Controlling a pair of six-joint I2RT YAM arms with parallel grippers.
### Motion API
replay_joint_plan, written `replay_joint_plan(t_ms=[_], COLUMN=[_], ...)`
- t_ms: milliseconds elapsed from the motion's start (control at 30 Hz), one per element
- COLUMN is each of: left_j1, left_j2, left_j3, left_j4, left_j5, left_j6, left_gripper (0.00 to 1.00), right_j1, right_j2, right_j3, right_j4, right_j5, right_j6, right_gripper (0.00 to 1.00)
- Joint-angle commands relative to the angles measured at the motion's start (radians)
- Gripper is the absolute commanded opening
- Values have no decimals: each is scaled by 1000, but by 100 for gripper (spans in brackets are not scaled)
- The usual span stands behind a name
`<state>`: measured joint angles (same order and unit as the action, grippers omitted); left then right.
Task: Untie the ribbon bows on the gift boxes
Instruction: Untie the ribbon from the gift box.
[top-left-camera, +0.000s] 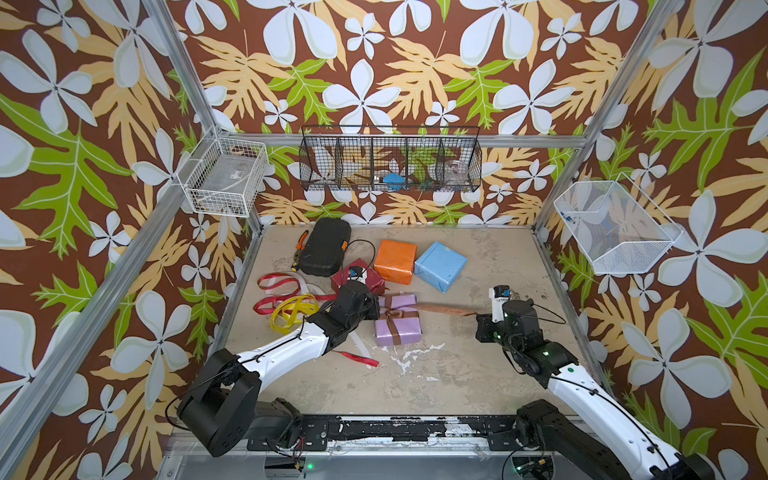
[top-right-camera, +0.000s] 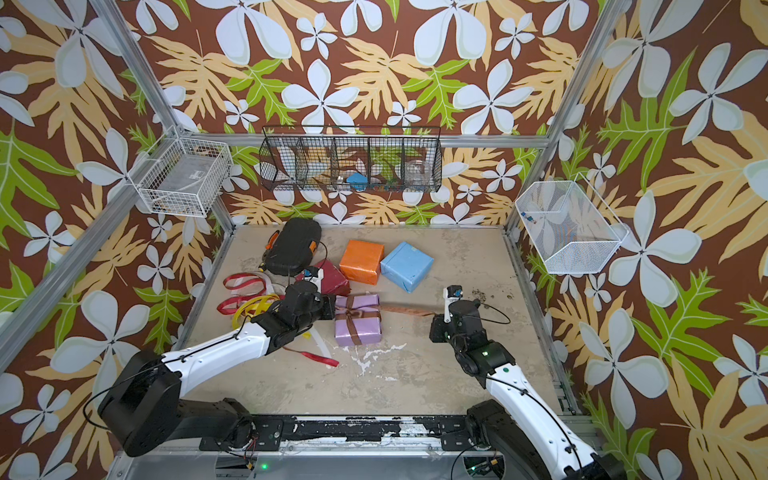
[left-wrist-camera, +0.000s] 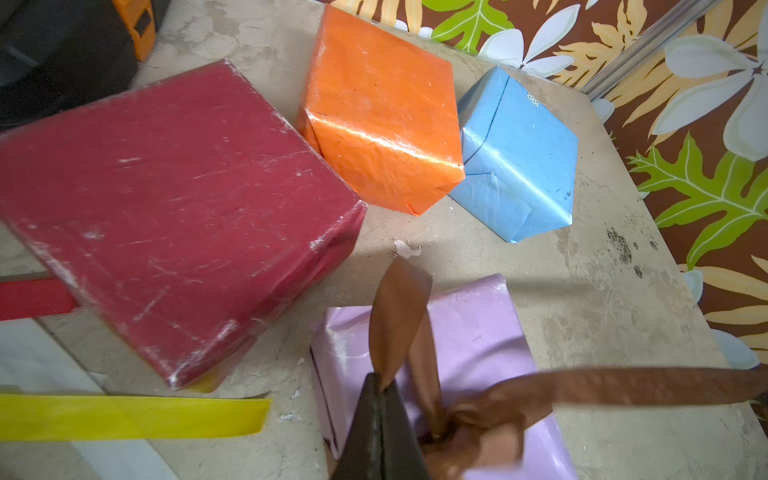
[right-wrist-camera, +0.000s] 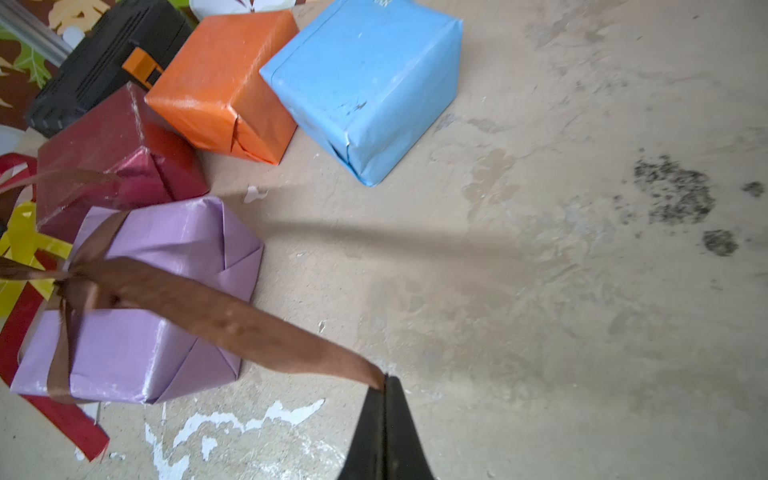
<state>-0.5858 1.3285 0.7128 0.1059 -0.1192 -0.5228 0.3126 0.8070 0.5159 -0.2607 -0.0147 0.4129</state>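
A brown ribbon (top-left-camera: 440, 309) is tied crosswise round the lilac gift box (top-left-camera: 399, 328) at mid-table, its bow knot (left-wrist-camera: 457, 419) partly pulled. My left gripper (left-wrist-camera: 379, 378) is shut on one brown tail at the box's left edge. My right gripper (right-wrist-camera: 384, 380) is shut on the other tail, which is stretched taut to the right above the table. The dark red (top-left-camera: 372, 280), orange (top-left-camera: 395, 259) and light blue (top-left-camera: 440, 266) boxes lie behind, bare of ribbon. Loose red (top-left-camera: 282, 286), yellow (top-left-camera: 291, 311) and white (top-left-camera: 361, 349) ribbons lie left of the lilac box.
A black tool case (top-left-camera: 326, 247) with a screwdriver (top-left-camera: 300, 245) beside it sits at the back left. Wire baskets hang on the left wall (top-left-camera: 224, 176), back wall (top-left-camera: 390, 162) and right wall (top-left-camera: 615, 228). White paint flecks (top-left-camera: 411, 355) mark the table in front of the lilac box.
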Motion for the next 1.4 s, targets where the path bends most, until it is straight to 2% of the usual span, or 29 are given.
replay_joint_plan(t_ms=[0, 167, 300, 333, 367, 433, 467, 533, 600, 667, 733, 767, 833, 900, 1000, 1167, 1367], left_j1=[47, 106, 140, 145, 149, 149, 149, 149, 149, 149, 149, 146, 137, 111, 72, 60, 58], left_j2=[-40, -100, -126, -131, -138, -151, -160, -185, -211, -219, -216, -209, -196, -182, -158, -107, -70], left_j3=[-20, -45, -72, -78, -85, -91, -93, -104, -117, -124, -137, -150, -186, -225, -256, -273, -269], left_j4=[7, -12, -20, -23, -24, -45, -63, -87, -86, -77, -45, -21, 42, 101, 139, 210, 238], left_j5=[22, 28, 25, 25, 25, 0, -21, -52, -32, 36, 164, 220, 318, 361, 354, 371, 342], left_j6=[-14, -3, -15, -21, -24, -35, -41, -55, -48, -45, -45, -64, -101, -124, -121, -115, -97], left_gripper=[0, 0, 0, 3, 23, 78, 99, 100, 100, 100, 100, 98, 87, 75, 70, 69, 69], right_j1=[-40, -74, -76, -75, -75, -74, -73, -68, -39, 12, 81, 117, 167, 212, 274, 315, 325], right_j2=[-38, -31, 21, 34, 58, 97, 114, 124, 124, 142, 183, 213, 279, 355, 455, 592, 707], right_j3=[-4, -7, -1, 6, 23, 64, 84, 115, 128, 140, 150, 155, 161, 173, 197, 236, 259], right_j4=[8, 23, 53, 55, 37, 7, -6, -15, 11, 35, 75, 108, 171, 231, 302, 402, 466], right_j5=[8, -35, -123, -146, -164, -186, -193, -212, -255, -296, -352, -397, -481, -539, -573, -637, -632], right_j6=[4, -2, -13, -24, -37, -65, -78, -91, -97, -92, -89, -84, -66, -35, -15, 28, 67], right_gripper=[0, 0, 0, 1, 28, 84, 100, 100, 100, 100, 97, 89, 69, 49, 34, 29, 31])
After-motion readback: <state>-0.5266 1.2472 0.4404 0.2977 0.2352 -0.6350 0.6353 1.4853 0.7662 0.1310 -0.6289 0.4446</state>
